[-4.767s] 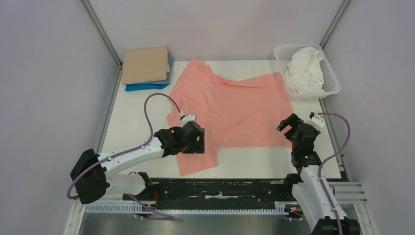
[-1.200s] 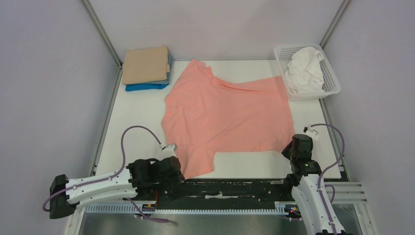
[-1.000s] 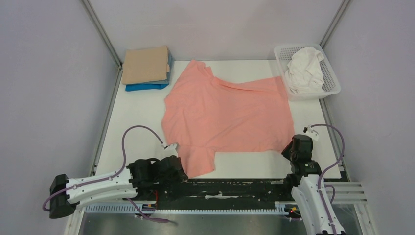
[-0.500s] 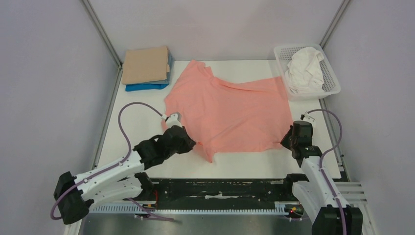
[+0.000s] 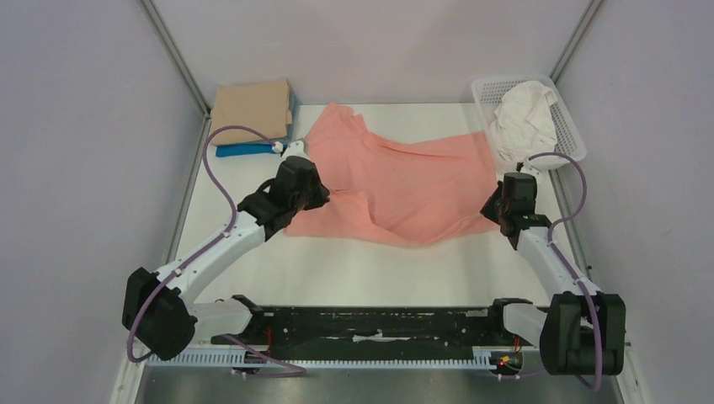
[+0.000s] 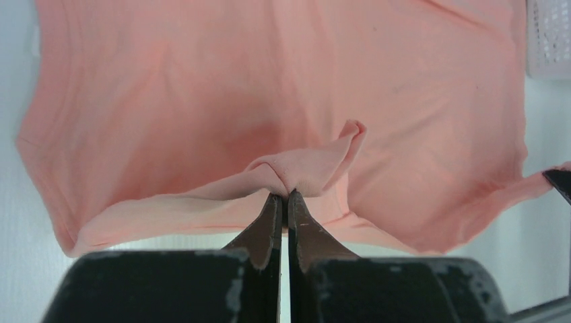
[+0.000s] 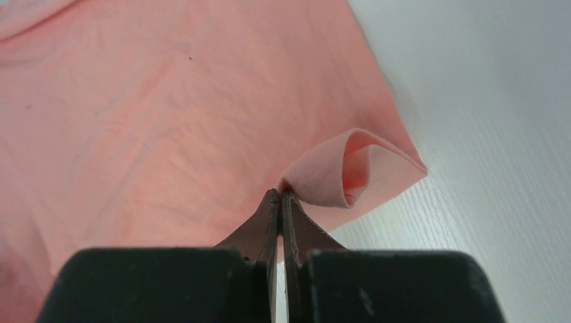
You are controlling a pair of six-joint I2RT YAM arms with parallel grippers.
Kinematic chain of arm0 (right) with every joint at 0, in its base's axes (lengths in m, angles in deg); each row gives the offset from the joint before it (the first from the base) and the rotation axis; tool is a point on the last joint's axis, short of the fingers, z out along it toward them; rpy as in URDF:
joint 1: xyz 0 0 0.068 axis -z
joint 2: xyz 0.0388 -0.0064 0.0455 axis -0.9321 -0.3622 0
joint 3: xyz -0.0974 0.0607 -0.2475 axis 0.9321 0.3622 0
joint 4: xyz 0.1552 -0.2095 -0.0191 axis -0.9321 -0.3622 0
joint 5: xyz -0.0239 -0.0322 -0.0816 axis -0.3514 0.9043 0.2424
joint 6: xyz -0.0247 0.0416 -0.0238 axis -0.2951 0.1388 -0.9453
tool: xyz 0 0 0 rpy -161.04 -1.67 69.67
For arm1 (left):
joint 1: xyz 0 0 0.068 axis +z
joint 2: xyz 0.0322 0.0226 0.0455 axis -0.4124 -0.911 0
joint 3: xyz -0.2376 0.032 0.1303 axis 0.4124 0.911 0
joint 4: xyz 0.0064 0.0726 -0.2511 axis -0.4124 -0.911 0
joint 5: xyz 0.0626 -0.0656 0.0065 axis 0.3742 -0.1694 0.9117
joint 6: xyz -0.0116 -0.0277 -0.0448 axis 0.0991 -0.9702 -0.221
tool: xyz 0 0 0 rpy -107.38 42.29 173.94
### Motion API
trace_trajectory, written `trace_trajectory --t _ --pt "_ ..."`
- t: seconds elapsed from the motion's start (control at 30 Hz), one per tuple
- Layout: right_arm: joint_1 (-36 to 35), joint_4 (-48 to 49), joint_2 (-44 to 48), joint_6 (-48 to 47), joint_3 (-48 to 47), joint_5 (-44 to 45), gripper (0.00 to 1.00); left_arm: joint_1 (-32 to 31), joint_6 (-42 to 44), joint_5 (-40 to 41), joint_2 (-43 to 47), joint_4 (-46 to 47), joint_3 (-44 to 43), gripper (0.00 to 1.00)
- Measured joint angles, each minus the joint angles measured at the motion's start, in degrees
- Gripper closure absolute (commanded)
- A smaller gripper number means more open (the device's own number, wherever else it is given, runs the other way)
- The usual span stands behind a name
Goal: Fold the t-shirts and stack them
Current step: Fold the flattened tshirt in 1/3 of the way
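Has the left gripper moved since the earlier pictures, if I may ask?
Yes. The left gripper, shut on the salmon-pink t-shirt, moved toward the far side, nearer the folded tan t-shirt.

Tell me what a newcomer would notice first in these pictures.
The salmon-pink t-shirt fills the middle of the table, its near edge raised off the surface. The left fingers and right fingers are each shut on a pinch of its edge, one at either side. Far left, a folded tan t-shirt lies on a blue t-shirt; far right, a white t-shirt sits crumpled in the basket.
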Motion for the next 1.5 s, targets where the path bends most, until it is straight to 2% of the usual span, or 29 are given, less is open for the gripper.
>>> trace_trajectory --t 0.33,0.63,1.0,1.27,1.33,1.4,1.43,1.47,1.5 --pt "-0.1 4.7 -8.6 -0.1 -6.1 0.2 1.0 8.3 9.1 -1.6 -6.4 7.3 -3.9 0.98" --pt "-0.6 8.8 -15.5 -2.8 -9.9 0.6 1.0 12.6 13.7 -6.4 -14.6 13.6 -6.7 0.98" --pt "-0.9 13.6 -19.3 -4.5 -11.6 6.3 1.0 15.8 15.8 -9.1 -21.7 16.3 -8.8 0.98" --pt "-0.9 13.7 -22.4 -4.5 -13.9 8.3 1.0 18.2 15.8 -10.2 -27.3 17.3 -11.9 0.98" --pt "-0.9 13.7 -23.1 -4.5 -14.1 8.4 0.96 18.6 15.8 -10.2 -28.9 17.4 -13.2 0.98" --pt "-0.9 13.7 -23.7 -4.4 -14.2 8.4 0.82 18.8 15.7 -10.2 -30.4 17.1 -14.5 0.84" --pt "-0.9 13.6 -24.0 -4.4 -14.3 8.4 0.72 18.9 15.7 -10.1 -31.5 16.8 -15.8 0.68" --pt "-0.9 13.5 -24.3 -4.4 -14.5 8.5 0.56 19.0 15.7 -10.0 -32.4 16.3 -16.8 0.56" --pt "-0.9 13.2 -24.6 -4.7 -14.7 8.5 0.48 19.0 15.3 -9.9 -33.7 15.2 -18.5 0.45"
